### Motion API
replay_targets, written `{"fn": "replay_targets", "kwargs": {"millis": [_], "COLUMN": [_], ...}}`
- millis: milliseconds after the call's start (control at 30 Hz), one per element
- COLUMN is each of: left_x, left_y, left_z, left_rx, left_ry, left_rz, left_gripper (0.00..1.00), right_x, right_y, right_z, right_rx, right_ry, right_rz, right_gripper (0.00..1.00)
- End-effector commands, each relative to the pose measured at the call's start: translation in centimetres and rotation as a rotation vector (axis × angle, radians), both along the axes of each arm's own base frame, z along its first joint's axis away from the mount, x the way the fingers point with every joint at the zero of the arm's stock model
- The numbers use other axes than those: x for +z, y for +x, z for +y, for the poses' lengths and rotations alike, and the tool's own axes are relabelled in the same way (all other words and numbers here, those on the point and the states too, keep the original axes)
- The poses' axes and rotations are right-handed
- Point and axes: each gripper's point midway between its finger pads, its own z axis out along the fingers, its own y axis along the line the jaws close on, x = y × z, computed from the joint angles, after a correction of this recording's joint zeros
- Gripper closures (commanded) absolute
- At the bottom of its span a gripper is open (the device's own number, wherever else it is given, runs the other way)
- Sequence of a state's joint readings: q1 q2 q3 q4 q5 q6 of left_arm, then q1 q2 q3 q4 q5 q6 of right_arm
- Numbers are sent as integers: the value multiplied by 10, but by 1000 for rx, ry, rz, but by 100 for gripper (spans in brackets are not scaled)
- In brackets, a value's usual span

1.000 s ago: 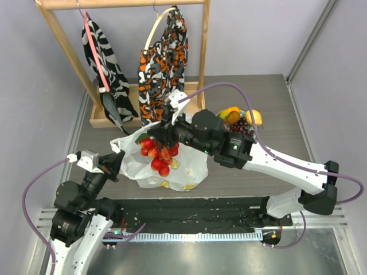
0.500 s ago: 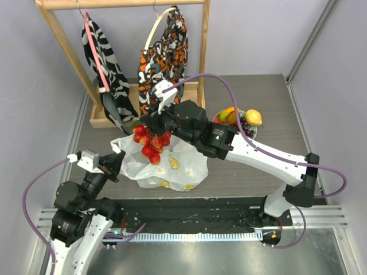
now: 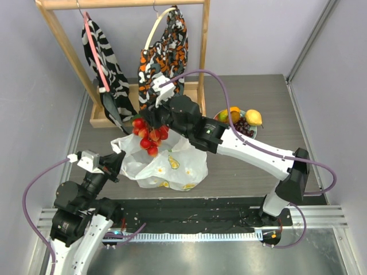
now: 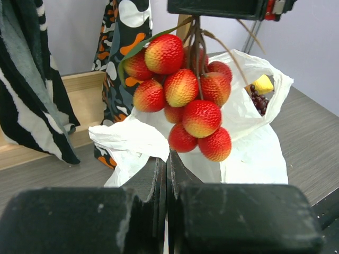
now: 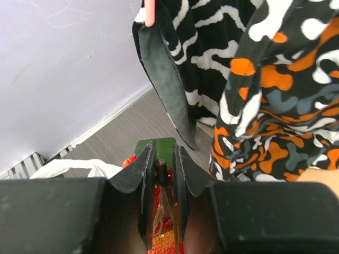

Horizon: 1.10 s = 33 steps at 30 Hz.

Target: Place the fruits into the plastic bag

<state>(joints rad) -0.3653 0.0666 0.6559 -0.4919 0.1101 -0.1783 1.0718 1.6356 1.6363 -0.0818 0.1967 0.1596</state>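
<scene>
The right pincer [image 3: 149, 116] is closed narrowly on the thin stem [image 5: 160, 174] of the berry cluster [image 3: 150, 137], which hangs directly beneath it, above the far rim of the bag [image 3: 175, 167]. The left pincer [image 4: 166, 168] is fully closed, apparently with a fold of the bag's near edge pinched in it, so that the mouth is held up in front of it. The patterned cloth [image 3: 163, 57] hangs just behind the right pincer, while the lemon [image 3: 254, 117], grapes [image 3: 244, 126] and mango [image 3: 231, 114] lie well off to its right, not yet bagged. Several failures can be foreseen. Because the cluster is judged to be over the rim and not the middle of the opening, a release here could send berries down the outside. The stem is thin and could slip through the grip. The plastic is supported on one side only, so the mouth could fold shut if brushed during lowering, and the cloth behind could be snagged.
</scene>
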Motion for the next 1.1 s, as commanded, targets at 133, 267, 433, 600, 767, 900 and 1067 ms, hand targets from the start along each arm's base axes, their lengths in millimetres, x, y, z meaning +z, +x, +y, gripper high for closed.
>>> {"fn": "replay_targets", "kwargs": {"millis": [133, 267, 433, 600, 767, 900, 1067], "left_x": [5, 5, 5, 5, 5, 5, 19], "left_y": [-3, -3, -2, -1, 0, 2, 9], "left_z": [-3, -3, -1, 2, 2, 4, 1], "left_rx": [-23, -21, -9, 6, 11, 23, 24], "left_ry": [-1, -2, -3, -6, -3, -4, -22], "left_rz": [-20, -22, -21, -23, -20, -14, -38], "left_gripper": [100, 100, 100, 100, 100, 99, 100], "right_x": [-2, -26, -37, -56, -62, -60, -79], "right_y": [-6, -26, -53, -61, -68, -71, -70], "right_z": [23, 21, 1, -12, -25, -30, -30], "right_rx": [82, 158, 185, 164, 145, 140, 123], "right_ry": [81, 63, 59, 44, 46, 42, 0], "right_rz": [-30, -15, -3, 47, 61, 64, 104], "right_gripper": [99, 99, 99, 99, 99, 99, 99]}}
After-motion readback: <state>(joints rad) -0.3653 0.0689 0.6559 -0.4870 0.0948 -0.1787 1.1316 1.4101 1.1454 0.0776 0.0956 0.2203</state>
